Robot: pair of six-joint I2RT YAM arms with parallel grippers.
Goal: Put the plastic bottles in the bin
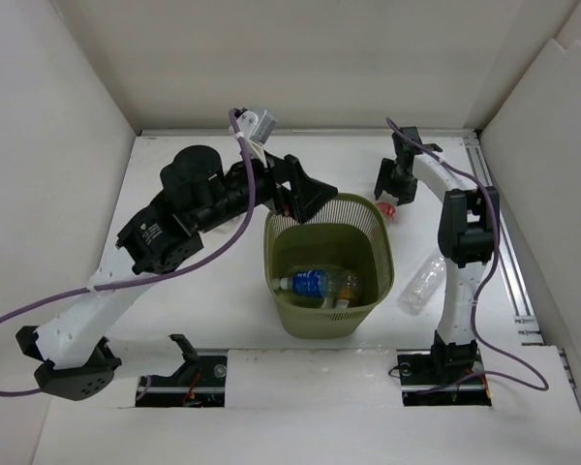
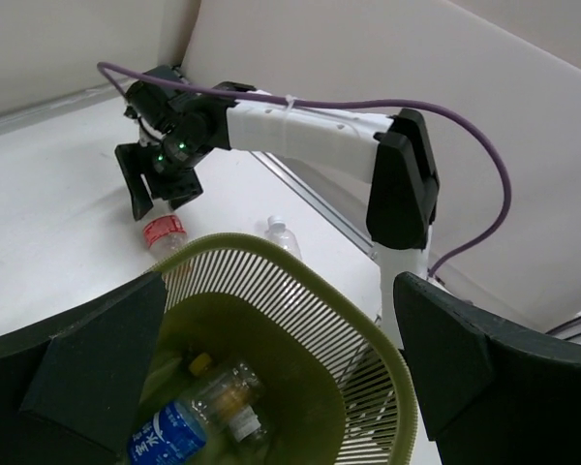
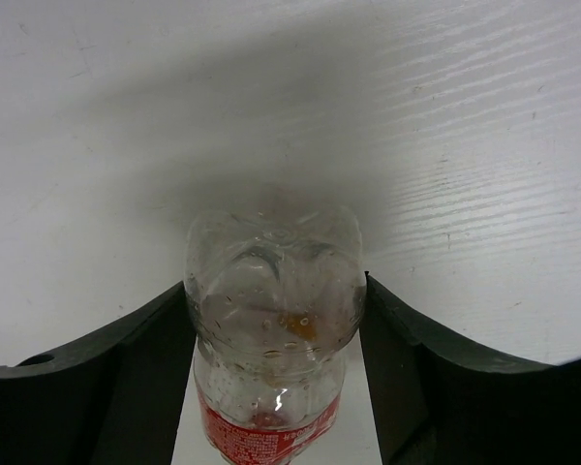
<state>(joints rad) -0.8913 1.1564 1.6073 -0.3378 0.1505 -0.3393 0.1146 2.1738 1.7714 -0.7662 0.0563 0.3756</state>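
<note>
The olive-green mesh bin (image 1: 289, 254) stands mid-table. Inside lie a blue-labelled bottle (image 1: 311, 283) and an orange-tinted bottle (image 1: 345, 285); both also show in the left wrist view, blue (image 2: 170, 433) and orange (image 2: 228, 387). My left gripper (image 1: 306, 203) hovers over the bin's far-left rim (image 2: 300, 283), open and empty (image 2: 281, 387). My right gripper (image 1: 395, 186) is down behind the bin; its fingers press both sides of a red-labelled bottle (image 3: 271, 320) lying on the table (image 1: 388, 209). A clear bottle (image 1: 421, 284) lies right of the bin.
White walls enclose the table on the left, back and right. A metal rail (image 1: 504, 262) runs along the right edge. The right arm's upright link (image 1: 465, 232) stands beside the clear bottle. A purple cable (image 1: 223, 247) trails along the left arm.
</note>
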